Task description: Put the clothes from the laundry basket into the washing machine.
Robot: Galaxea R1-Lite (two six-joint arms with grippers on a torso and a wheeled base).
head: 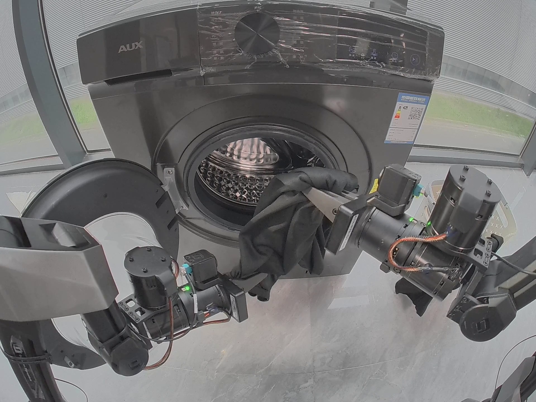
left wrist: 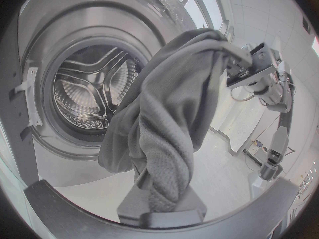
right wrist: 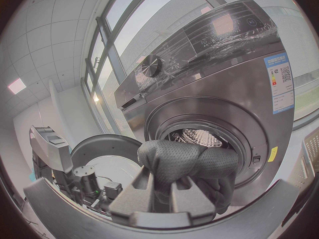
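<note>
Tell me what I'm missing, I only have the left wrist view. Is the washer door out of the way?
Observer: Yes. The door is swung wide open at the left side of the washing machine.
Operator: Where is the laundry basket?
Observer: The laundry basket stands to the right of the machine.
Operator: How does the right side's grip look from its own camera?
Observer: On the right gripper, the fingers are shut on a bunched fold of the dark garment, low in front of the drum opening.
</note>
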